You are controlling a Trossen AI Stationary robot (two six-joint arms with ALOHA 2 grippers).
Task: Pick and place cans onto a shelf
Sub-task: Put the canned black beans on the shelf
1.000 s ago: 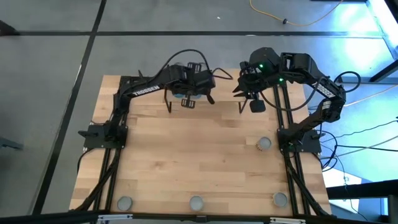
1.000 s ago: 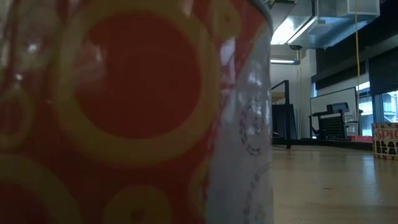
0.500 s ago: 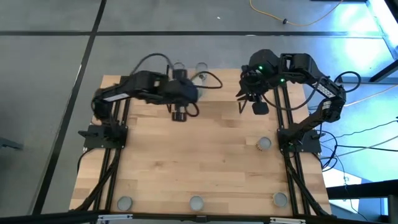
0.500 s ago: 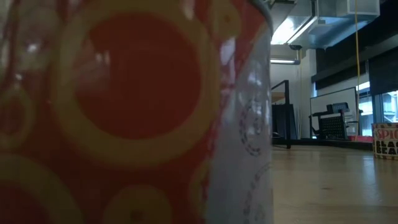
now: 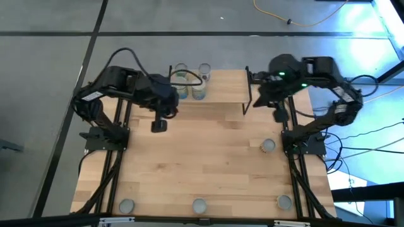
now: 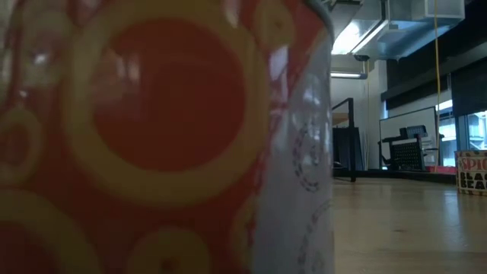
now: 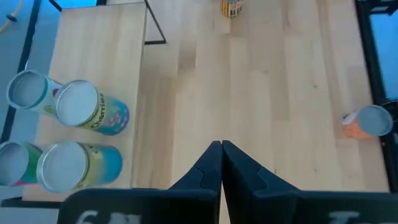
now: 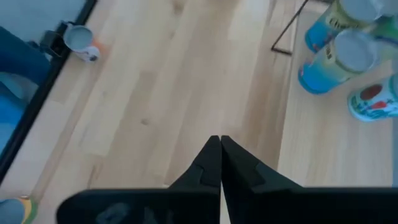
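Observation:
The shelf (image 5: 224,85) stands at the table's far edge, with several blue, teal and yellow cans (image 5: 191,91) upright on its left end. They also show in the left wrist view (image 7: 78,106) and the right wrist view (image 8: 336,59). My left gripper (image 5: 158,125) is shut and empty over the table, just near and left of the shelf. My right gripper (image 5: 278,115) is shut and empty over the table, right of the shelf. An orange can (image 5: 268,145) stands on the table near the right arm's base.
Three cans (image 5: 127,205) (image 5: 199,205) (image 5: 284,202) stand along the table's near edge. One red and yellow can (image 6: 152,137) fills most of the low view. The shelf's black legs (image 5: 249,101) stand by my right gripper. Bare wood lies mid-table (image 5: 208,157).
My left gripper has drawn back from over the cans on the shelf toward the table's left and near edges; the cans stay standing on the shelf. My right gripper has gone toward the table's right edge, away from the shelf.

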